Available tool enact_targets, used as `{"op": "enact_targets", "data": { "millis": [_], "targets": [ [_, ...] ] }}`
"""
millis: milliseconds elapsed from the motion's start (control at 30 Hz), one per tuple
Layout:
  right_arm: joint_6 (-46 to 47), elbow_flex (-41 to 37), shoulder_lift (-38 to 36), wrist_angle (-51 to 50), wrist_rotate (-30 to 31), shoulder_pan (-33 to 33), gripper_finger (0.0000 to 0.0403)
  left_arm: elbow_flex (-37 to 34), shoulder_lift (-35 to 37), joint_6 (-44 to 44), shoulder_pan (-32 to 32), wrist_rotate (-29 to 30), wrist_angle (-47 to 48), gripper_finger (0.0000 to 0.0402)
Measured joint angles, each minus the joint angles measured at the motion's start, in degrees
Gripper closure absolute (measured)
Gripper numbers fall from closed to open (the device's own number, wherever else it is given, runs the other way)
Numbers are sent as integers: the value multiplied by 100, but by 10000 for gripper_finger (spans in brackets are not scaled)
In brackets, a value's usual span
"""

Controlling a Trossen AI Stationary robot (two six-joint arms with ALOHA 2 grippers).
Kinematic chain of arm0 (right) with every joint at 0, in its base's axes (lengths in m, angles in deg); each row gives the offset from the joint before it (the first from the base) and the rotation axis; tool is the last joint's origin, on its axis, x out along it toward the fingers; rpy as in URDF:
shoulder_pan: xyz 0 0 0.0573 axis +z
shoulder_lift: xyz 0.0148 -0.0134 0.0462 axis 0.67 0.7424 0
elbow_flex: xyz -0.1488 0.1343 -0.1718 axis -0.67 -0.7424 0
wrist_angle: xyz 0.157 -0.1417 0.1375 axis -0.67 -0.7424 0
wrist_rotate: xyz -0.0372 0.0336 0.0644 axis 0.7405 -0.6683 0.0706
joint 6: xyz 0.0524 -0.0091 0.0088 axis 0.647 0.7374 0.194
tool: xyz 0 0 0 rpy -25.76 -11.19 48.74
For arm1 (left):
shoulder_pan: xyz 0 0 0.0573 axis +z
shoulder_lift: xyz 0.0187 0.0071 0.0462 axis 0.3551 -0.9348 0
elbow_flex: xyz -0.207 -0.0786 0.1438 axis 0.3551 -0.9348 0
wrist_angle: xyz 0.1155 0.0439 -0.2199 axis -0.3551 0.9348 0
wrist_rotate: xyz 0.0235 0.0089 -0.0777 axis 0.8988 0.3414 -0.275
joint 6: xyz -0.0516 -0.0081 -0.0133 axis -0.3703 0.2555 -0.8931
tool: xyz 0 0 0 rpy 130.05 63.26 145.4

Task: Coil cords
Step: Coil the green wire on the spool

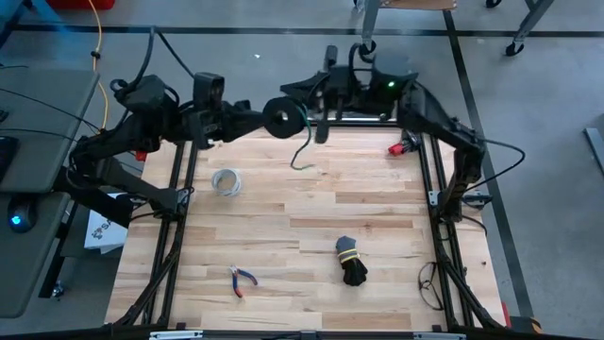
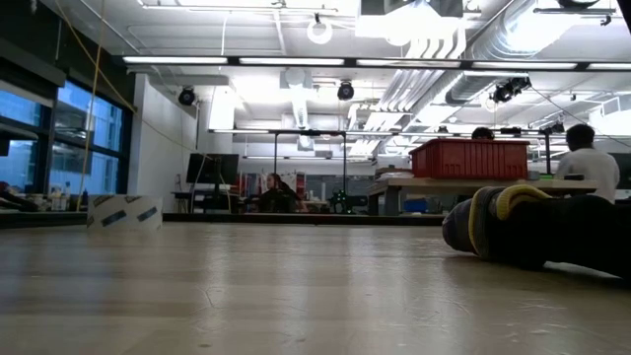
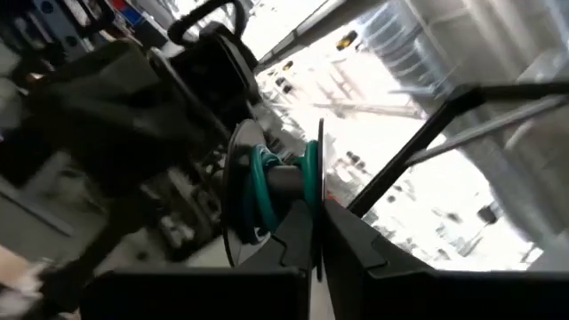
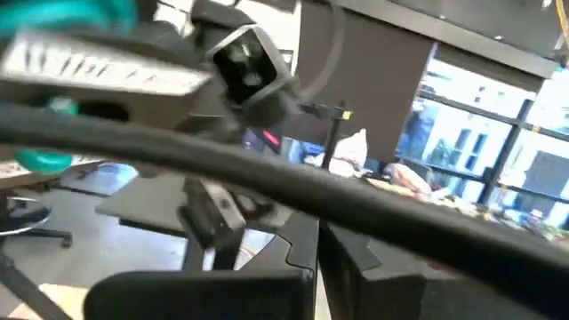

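A round spool with green cord wound on its hub hangs high over the table's far middle. My left gripper is shut on it. The cord's thin green tail hangs loose below the spool toward the wooden table. My right arm reaches in from the far right. Its gripper is shut and level, pointing at the left arm close by the spool. A thick dark band crosses just past its fingertips. My left gripper pinches the rim of one black spool flange between its two fingers. The fingers come level from the table's left. The spool is lifted clear, its axis roughly upright, and the tail is slack below it. My right gripper is shut; I cannot tell whether it touches the cord or the dark band.
On the table lie a pale grey-white ring, a black cord bundle with a yellow tie and red-handled pliers. A small red thing sits at the far right. People sit in the room behind.
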Motion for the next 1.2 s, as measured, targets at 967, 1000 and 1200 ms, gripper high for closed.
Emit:
{"op": "enact_targets", "data": {
  "millis": [967, 1000, 1200],
  "targets": [
    [783, 4, -381, -3032, -344, -62, 207, -2, 371, 2094, 645, 251, 624, 394],
    [734, 4, -329, -2973, -341, -64, 206, -2, 371, 2069, 643, 249, 624, 394],
    [630, 4, -163, -2734, -407, -64, 206, -2, 371, 2068, 643, 249, 624, 394]
  ]
}}
